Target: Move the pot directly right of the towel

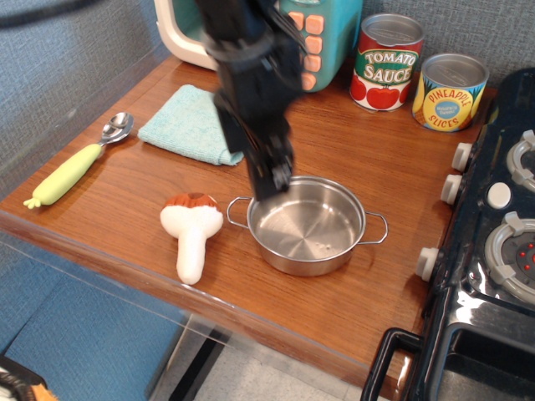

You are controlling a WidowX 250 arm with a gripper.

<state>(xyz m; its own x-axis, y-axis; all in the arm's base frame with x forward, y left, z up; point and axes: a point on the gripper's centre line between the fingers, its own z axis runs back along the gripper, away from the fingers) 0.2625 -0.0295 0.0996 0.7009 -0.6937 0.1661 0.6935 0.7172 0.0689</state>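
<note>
**Arm Over the Pot's Rim**

Wooden and warm brown, the desk (351,159) ran against a grey textured wall, with a black toy stove (493,242) at the right edge of the frame. At lower centre sat the pot (308,224), a shallow steel one, upright and empty, its two wire loop handles pointing left and right. Above and to its left, in the upper left part of the frame, lay the towel (180,125), folded and mint-coloured, partly hidden by the arm. So the pot sat below and to the right of the towel, apart from it.

The black gripper (269,180) reached down from the top of the frame, its tip at the pot's upper left rim. Motion blur smeared the jaws, and I could not tell whether they stood wide or narrow.

Just left of the pot lay a toy mushroom (191,230). A green-handled spoon (77,160) lay at the far left. Behind the arm stood a teal toy microwave (322,38), and to its right a tomato sauce can (386,63) and a pineapple slices can (450,92).
</note>
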